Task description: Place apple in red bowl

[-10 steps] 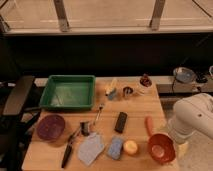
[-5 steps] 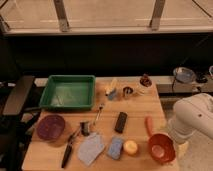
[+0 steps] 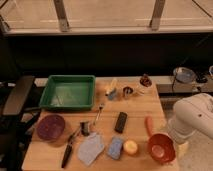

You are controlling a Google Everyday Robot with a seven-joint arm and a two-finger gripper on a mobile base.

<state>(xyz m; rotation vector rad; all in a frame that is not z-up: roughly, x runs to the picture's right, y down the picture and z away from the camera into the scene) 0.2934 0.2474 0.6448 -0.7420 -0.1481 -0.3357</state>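
Nothing has shifted since the earlier frames; every object and the arm sit as they did.

At the far left, a black padded chair arm (image 3: 20, 95) stands beside the light wooden table (image 3: 140, 107). On the table's back left lies a rectangular green plastic tray (image 3: 67, 92). In front of it rests a round dark maroon bowl (image 3: 51, 127). Just right of that bowl, a black-handled tool (image 3: 67, 152) lies near the front edge. Next come a crumpled grey-blue cloth (image 3: 90, 148) and, just off its right side, a small blue sponge (image 3: 115, 148). A flat black rectangular block (image 3: 121, 122) lies behind the sponge, near mid-table.

The small round pale yellow apple (image 3: 131, 147) sits on the wood at the front, just beside the sponge and left of the round glossy orange-red plastic bowl (image 3: 161, 147), not inside it. An elongated orange-red carrot-like piece (image 3: 149, 125) lies just behind that bowl.

At the right table edge bulks the white robot arm (image 3: 197, 117), close to the orange-red bowl. The gripper is hidden by this arm, so I cannot tell its state.
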